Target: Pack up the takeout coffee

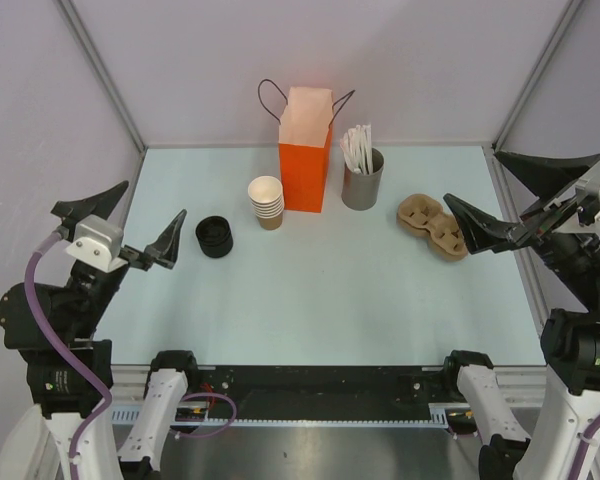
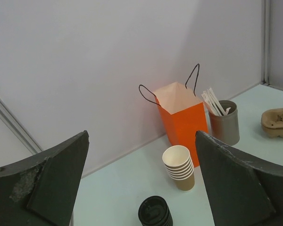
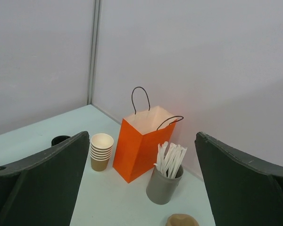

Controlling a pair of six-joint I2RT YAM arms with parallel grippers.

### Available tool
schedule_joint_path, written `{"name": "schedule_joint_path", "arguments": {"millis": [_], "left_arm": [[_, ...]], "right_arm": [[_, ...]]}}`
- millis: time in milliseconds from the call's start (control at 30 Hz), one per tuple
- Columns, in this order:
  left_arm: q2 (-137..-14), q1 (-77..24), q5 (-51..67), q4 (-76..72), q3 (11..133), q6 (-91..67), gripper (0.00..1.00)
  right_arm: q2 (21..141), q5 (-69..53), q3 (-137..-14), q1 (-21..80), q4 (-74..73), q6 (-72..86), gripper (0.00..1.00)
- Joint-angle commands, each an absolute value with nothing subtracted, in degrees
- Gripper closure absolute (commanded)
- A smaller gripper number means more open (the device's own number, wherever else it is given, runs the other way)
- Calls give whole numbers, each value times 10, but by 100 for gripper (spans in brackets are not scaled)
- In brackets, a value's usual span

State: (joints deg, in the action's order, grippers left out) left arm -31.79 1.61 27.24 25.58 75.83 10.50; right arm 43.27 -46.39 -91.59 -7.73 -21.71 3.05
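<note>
Top external: one bag [image 1: 305, 172], one carrier [image 1: 433, 226].

Upright orange paper bag [image 1: 305, 165] on pale table [image 1: 330, 310], stacked tan cups [image 1: 266, 203] and black lids [image 1: 215, 237] to its left, grey pot of white sticks [image 1: 362, 178] and cardboard carrier [image 1: 432, 227] to its right.

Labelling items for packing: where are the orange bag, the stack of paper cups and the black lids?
orange bag [image 1: 304, 178], top view, front face.
stack of paper cups [image 1: 269, 213], top view, side of the stack.
black lids [image 1: 215, 237], top view, topmost lid.
</note>
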Motion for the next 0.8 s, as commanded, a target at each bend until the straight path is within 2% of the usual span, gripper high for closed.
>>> {"name": "schedule_joint_path", "arguments": {"millis": [0, 400, 500, 667, 767], "left_arm": [[-321, 23, 275, 237, 757, 95, 1], [-383, 23, 210, 287, 766, 150, 1], [-381, 24, 201, 286, 752, 159, 1], [-379, 23, 206, 294, 723, 154, 0], [-371, 23, 203, 296, 697, 156, 1]], "right_arm": [[451, -464, -909, -85, -179, 43, 0], [558, -450, -904, -72, -171, 2, 0], [601, -370, -911, -11, -206, -60, 0], [670, -214, -924, 196, -254, -173, 0], [733, -150, -957, 273, -280, -212, 0]]}}
